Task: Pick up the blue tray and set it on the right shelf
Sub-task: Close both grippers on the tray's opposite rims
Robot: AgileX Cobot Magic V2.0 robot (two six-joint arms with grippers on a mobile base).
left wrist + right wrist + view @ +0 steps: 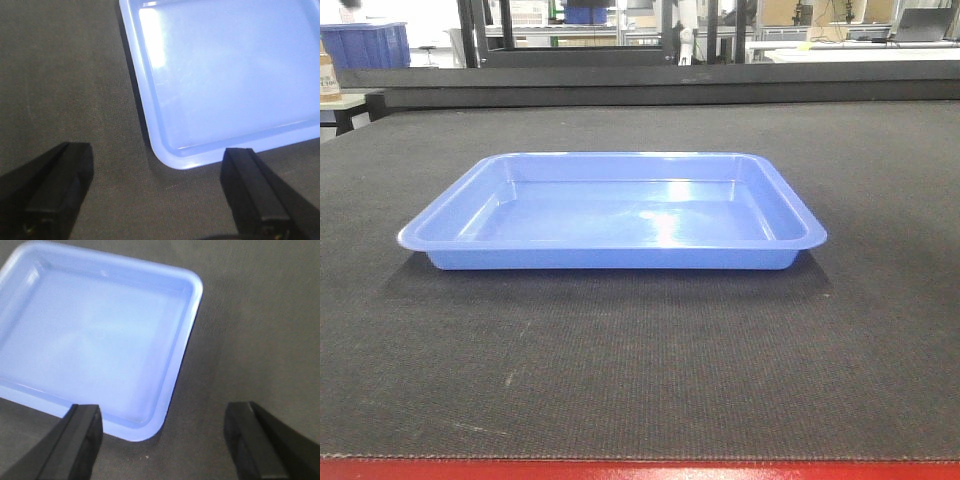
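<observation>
Left gripper (157, 157) and right gripper (165, 410), both spread wide, frame near corners of the blue tray (620, 215)

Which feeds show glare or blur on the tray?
Front view: sharp, glare patches on the blue tray floor, soft shadow beneath its near edge. Left wrist view: bright glare along one tray wall, left tool blurred. Right wrist view: tray hazy, washed out, right tool dark, soft.

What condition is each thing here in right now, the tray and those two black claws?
Glossy light-blue plastic tray: empty, upright, flat on the dark mat, ungripped.
Left black claw: open, near a tray corner, holding nothing.
Right black claw: open, near another tray corner, holding nothing.
</observation>
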